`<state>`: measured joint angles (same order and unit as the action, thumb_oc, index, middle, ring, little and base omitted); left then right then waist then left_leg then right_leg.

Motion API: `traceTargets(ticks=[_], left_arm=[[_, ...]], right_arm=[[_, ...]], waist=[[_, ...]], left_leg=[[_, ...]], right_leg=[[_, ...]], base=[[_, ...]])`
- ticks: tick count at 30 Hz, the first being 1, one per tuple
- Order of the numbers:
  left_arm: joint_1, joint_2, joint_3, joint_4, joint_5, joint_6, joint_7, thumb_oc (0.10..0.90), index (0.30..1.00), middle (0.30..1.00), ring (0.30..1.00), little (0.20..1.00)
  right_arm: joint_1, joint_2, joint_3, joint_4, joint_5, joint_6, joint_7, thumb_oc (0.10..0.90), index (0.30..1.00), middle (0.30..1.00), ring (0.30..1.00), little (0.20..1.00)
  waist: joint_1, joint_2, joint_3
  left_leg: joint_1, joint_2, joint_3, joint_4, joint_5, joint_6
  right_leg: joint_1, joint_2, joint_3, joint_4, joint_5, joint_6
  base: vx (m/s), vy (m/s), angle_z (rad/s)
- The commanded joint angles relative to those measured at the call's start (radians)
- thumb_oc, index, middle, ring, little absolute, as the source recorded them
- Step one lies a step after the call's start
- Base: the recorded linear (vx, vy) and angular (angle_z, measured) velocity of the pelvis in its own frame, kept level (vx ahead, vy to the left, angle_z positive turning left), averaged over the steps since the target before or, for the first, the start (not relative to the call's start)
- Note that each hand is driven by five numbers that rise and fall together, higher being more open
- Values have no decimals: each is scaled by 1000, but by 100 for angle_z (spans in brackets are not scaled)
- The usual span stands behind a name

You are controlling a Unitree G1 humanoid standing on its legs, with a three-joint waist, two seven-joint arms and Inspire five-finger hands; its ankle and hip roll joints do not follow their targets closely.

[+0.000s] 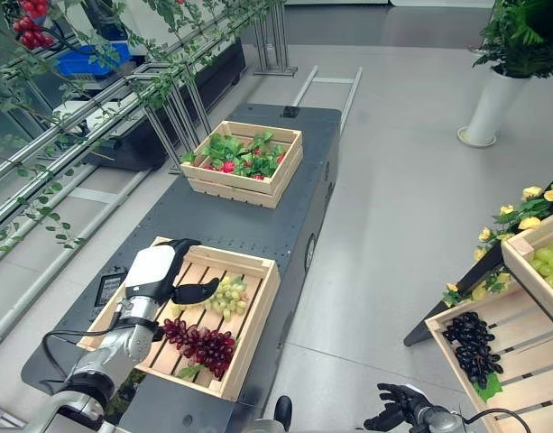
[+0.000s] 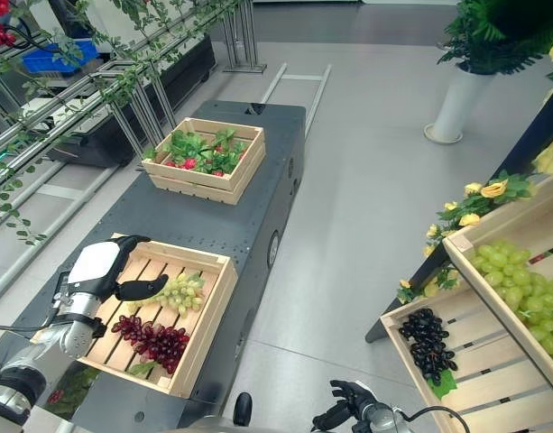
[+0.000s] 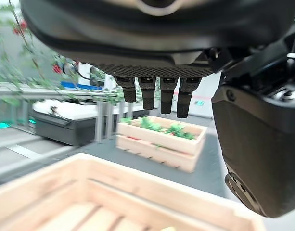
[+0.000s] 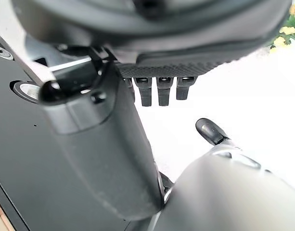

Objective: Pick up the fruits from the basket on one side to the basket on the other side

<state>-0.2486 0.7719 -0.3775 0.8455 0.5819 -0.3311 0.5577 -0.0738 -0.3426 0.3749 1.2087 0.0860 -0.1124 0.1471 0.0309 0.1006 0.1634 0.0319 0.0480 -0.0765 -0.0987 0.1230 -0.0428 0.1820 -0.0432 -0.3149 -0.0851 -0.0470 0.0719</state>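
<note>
The right hand (image 1: 398, 408) is hanging low at the near edge of the scene, off the near right corner of the dark cart (image 1: 258, 225), over the floor; its fingers are hanging straight and loose, holding nothing. The left hand (image 1: 159, 275) is hovering over the near wooden crate (image 1: 258, 316), which is sitting on the cart's near end. Its fingers (image 3: 159, 94) are pointing straight out and its thumb is standing apart, empty, well above the crate's slats. Inside that crate a bunch of green grapes (image 1: 226, 296) is lying lower down than the thumb tip, and a bunch of red grapes (image 1: 199, 345) is lying nearer the camera, touching the green bunch's near side. At the cart's far end a second wooden crate (image 1: 244, 185) is holding leafy greens with red fruit among them. To the right of the cart, well apart, a slanted wooden stand (image 1: 493, 361) is carrying black grapes (image 1: 473, 347) in its lower bin and green grapes (image 2: 520, 284) in the upper one.
</note>
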Motion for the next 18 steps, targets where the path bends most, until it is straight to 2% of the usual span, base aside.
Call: traceTargets(ticks=[1, 3, 6, 11, 13, 16, 18], left_arm=[[-210, 101, 41, 26, 49, 62, 88, 800, 900, 900, 900, 900], [-218, 120, 42, 77, 32, 126, 82, 800, 900, 900, 900, 900], [-235, 120, 37, 137, 18, 181, 114, 800, 900, 900, 900, 900], [-312, 138, -8, 203, 43, 196, 171, 800, 900, 900, 900, 900], [-323, 142, -20, 207, 64, 197, 182, 800, 900, 900, 900, 900], [-362, 145, -56, 219, 58, 225, 189, 800, 900, 900, 900, 900], [-368, 145, -59, 221, 30, 222, 191, 800, 900, 900, 900, 900]], right_arm=[[-51, -26, 16, -53, 0, -78, 19, 800, 900, 900, 900, 900], [-63, -38, 23, -74, 12, -94, 25, 800, 900, 900, 900, 900], [-104, -54, 38, -83, 40, -115, 24, 800, 900, 900, 900, 900], [-220, -71, 57, -86, 120, -131, 0, 800, 900, 900, 900, 900], [-236, -73, 53, -89, 132, -135, -7, 800, 900, 900, 900, 900], [-294, -85, 52, -87, 121, -146, -28, 800, 900, 900, 900, 900], [-301, -86, 53, -86, 111, -148, -31, 800, 900, 900, 900, 900]], waist=[[3, -18, 48], [2, -17, 77], [8, -16, 120], [27, -30, 215], [28, -33, 235], [31, -47, 292], [32, -49, 298]], left_leg=[[59, -69, 46, 25, -139, 41], [29, -67, 52, 59, -139, 37], [-15, -70, 52, 98, -139, 32], [-136, -70, 73, 223, -151, 25], [-165, -71, 77, 262, -159, 25], [-273, -74, 99, 380, -177, 31], [-286, -74, 101, 394, -179, 32]], right_leg=[[-90, -41, 28, 205, -98, -41], [-120, -48, 19, 244, -110, -46], [-156, -48, 15, 278, -123, -59], [-255, -55, 7, 371, -145, -81], [-274, -57, 6, 401, -154, -87], [-367, -67, 11, 516, -177, -103], [-381, -69, 13, 533, -180, -104]], base=[[-1, 96, 5], [-35, 109, 2], [-76, 87, 0], [-140, 70, 5], [-66, 57, 10], [-126, 105, 21], [-47, 52, 14]])
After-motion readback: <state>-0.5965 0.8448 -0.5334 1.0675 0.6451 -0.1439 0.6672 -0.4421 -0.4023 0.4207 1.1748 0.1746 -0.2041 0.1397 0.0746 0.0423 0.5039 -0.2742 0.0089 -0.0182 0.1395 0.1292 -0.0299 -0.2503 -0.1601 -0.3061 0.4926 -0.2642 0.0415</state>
